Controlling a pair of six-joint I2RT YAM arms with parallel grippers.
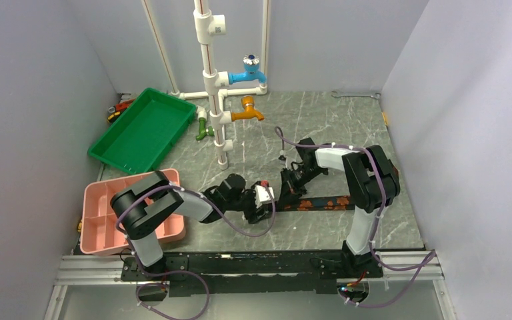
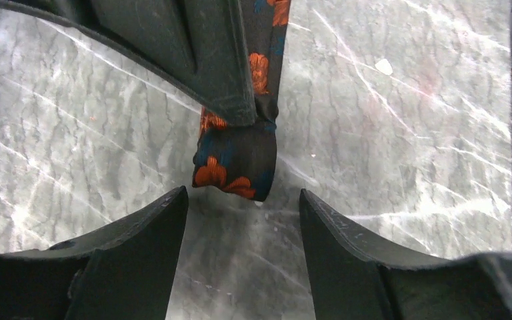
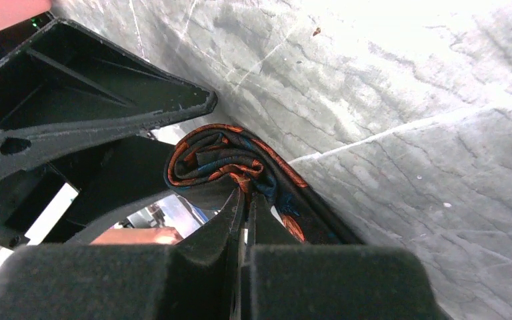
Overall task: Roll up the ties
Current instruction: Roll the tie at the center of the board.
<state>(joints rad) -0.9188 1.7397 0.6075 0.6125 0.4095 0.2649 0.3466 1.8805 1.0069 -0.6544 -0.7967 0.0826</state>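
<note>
2 arms meet over the middle of the desk (image 1: 320,127).

Tie (image 1: 323,203): black with orange flowers. It lies flat as a strip on the desk, running from in front of the right arm toward the centre, and its left end is wound into a roll (image 3: 217,157).

Top view: only this one shows the strip's full run. The roll itself is hidden under the 2 end effectors, which sit close together there. It also shows a green tray (image 1: 143,127) at back left, a pink divided box (image 1: 107,213) at near left, and a white pipe (image 1: 208,73) with a blue tap (image 1: 248,70) and an orange tap (image 1: 248,110) at the back. Of these, only part of the pink box appears in the wrist views, in the right one.

Left wrist view: the left end effector (image 2: 243,195) has its fingers apart. The roll sits on the desk just beyond the tips, in line with the gap and touching neither finger. A dark finger of the right end effector (image 3: 241,200) reaches in from the top of this view and rests on the tie right behind the roll.

Right wrist view: the right fingers are together, tips against the roll. This view alone shows the coil edge-on, with several layers. I cannot tell whether any fabric is caught between the tips.
</note>
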